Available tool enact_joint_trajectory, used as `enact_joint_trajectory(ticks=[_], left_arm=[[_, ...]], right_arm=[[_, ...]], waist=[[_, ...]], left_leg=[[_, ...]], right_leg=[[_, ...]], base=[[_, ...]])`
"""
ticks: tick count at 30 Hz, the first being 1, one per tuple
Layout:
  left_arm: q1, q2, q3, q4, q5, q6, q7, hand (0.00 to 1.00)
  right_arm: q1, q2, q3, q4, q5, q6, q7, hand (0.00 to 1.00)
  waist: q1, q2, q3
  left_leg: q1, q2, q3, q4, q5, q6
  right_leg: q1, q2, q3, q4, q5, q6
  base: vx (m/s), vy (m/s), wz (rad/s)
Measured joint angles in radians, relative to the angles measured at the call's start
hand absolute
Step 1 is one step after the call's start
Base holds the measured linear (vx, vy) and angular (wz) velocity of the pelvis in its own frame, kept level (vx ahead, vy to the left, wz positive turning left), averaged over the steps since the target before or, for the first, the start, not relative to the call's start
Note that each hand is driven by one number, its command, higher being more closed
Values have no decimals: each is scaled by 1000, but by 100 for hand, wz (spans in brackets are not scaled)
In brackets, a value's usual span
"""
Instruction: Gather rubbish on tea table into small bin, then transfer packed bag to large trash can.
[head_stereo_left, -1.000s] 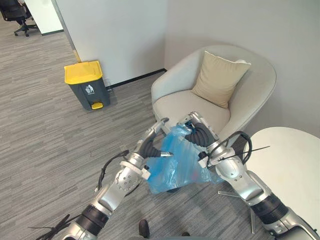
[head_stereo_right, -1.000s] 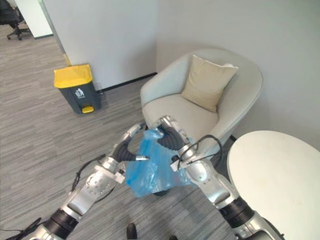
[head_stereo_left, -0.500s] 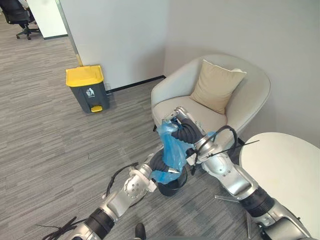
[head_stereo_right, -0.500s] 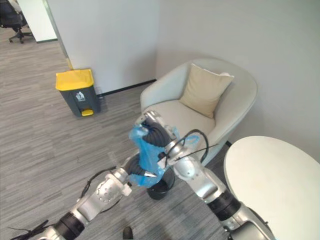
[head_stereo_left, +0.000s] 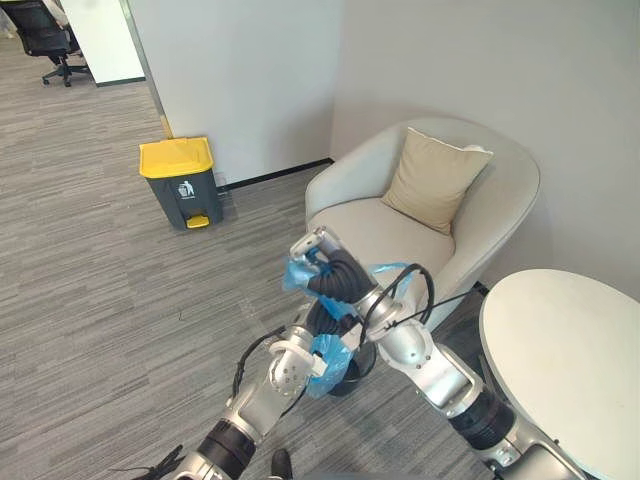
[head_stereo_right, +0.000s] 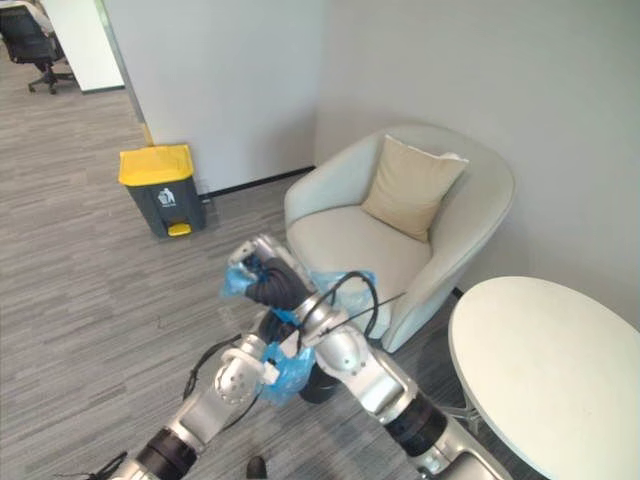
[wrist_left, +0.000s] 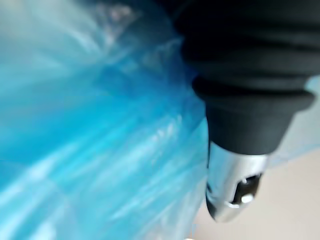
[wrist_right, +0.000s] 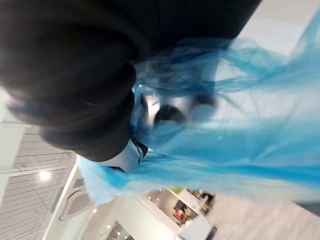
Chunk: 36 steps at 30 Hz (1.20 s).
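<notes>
Beneath right hand (head_stereo_left: 325, 262), which is clutching blue bag (head_stereo_left: 298, 276): small bin (head_stereo_left: 345, 378), left hand (head_stereo_left: 320, 322) (grip untellable). Bag seemingly being lifted out; next needs carrying to trash can (head_stereo_left: 182, 190).

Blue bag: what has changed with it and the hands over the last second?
The bag, spread wide between both hands before, is now gathered into a narrow twist. The right hand has crossed above the left hand, gripping the bag's top. The yellow-lidded bin, armchair and round table are unmoved.
</notes>
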Motion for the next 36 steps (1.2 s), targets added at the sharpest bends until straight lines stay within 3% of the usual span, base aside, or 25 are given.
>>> enact_joint_trajectory(ticks=[3,13,18,19,25,31,36], left_arm=[[-1,-13,10,48,1,30,3,100],[-2,-24,78,67,-44,43,22,100],[-2,-24,80,67,-81,43,21,100],[-2,-24,83,65,-84,43,20,100],[8,-24,99,8,-123,41,15,100],[8,-23,99,-44,-170,31,14,100],[38,-24,137,-120,-204,23,12,100]], right_arm=[[2,11,35,0,18,4,17,100],[41,57,47,0,88,4,44,100],[91,63,44,0,87,-18,63,100],[103,63,38,2,83,-23,67,0],[130,56,-5,72,5,-34,71,0],[130,-4,-11,149,-156,-32,64,0],[134,-78,-131,133,-272,-32,14,0]], waist=[[-1,-1,1],[-4,-3,2],[-8,-3,2],[-9,-4,2],[-10,-11,5],[-8,-22,12],[-6,-22,13]], left_leg=[[1,0,0,0,-1,-1],[8,7,2,0,-6,-9],[10,12,2,0,-8,-13],[11,13,2,0,-8,-14],[12,13,2,0,-8,-14],[11,12,1,0,-8,-14],[11,9,-1,0,-8,-14]], right_leg=[[3,1,1,-7,7,-6],[10,9,5,-12,11,-8],[13,13,5,-14,10,-10],[15,13,5,-15,10,-10],[16,13,4,-18,11,-10],[19,13,3,-21,12,-9],[20,13,-2,-21,11,-8]], base=[[0,0,0],[42,-25,-1],[30,-21,-1],[0,0,0],[0,0,0],[0,0,0],[0,0,0]])
